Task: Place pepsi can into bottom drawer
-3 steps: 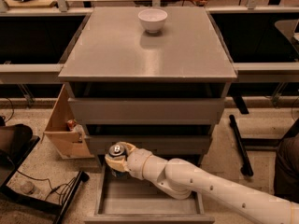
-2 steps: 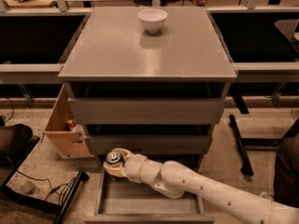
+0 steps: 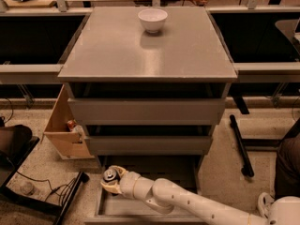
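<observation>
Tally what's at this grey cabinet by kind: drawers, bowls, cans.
Drawers: 3 (top drawer, middle drawer, bottom drawer pulled open)
Bowls: 1 (white bowl)
Cans: 1 (pepsi can, held by the gripper over the bottom drawer's left front)
Total: 5

Gripper (image 3: 112, 181): cream-tan, rounded shells, clasped on pepsi can (image 3: 110, 174), over left side of bottom drawer (image 3: 110, 206). Just right of claw: short white wrist segment, thin yellowish ring at joint. Further right: bulbous glossy white joint housing. Beyond it, lower right: long smooth white arm tube, row of small dark dots along top. Far right of claw: rounded white shell.
</observation>
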`<state>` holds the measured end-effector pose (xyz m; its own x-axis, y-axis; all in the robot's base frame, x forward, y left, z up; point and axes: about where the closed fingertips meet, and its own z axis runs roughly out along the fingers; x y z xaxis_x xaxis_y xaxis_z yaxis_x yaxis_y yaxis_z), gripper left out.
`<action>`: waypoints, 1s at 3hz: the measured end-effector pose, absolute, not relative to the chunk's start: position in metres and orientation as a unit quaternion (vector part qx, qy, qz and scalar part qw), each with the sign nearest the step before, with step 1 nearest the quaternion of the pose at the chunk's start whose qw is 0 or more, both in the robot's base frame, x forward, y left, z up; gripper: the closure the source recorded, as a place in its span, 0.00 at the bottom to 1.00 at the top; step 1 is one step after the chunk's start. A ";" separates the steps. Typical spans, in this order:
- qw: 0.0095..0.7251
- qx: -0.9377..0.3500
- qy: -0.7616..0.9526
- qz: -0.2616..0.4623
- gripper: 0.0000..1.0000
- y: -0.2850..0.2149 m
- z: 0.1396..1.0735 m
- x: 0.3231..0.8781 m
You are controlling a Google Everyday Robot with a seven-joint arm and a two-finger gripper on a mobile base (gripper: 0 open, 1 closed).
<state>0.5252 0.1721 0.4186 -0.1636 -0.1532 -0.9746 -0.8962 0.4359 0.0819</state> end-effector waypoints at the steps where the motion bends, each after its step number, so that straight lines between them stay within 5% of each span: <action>1: 0.514 -0.390 0.673 0.360 1.00 0.171 0.415 0.527; 3: 0.495 -0.414 0.677 0.355 1.00 0.144 0.359 0.547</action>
